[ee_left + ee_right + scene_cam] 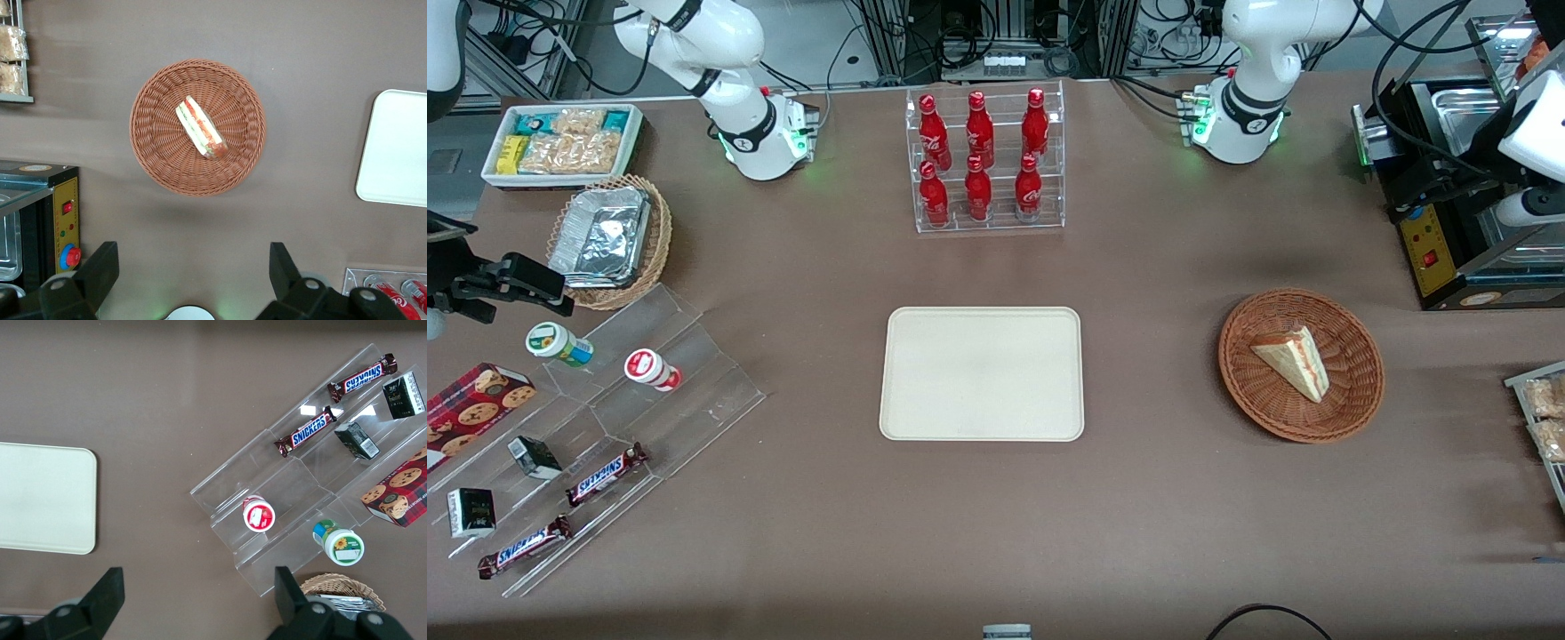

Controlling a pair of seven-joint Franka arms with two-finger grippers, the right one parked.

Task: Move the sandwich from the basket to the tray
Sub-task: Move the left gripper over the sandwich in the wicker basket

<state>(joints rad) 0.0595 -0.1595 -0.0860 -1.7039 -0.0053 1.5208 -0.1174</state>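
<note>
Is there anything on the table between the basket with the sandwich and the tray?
No. In the front view only bare brown table separates the basket from the tray. The left wrist view agrees; there the end effector, open, is off the basket's rim.

Six red bottles [983, 160] stand top centre; snack bars [605, 473] and cookie box [471, 409] lie lower left.

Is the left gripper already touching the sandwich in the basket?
Apart. In the left wrist view the open gripper hangs above bare table, with the sandwich lying untouched in the basket.
</note>
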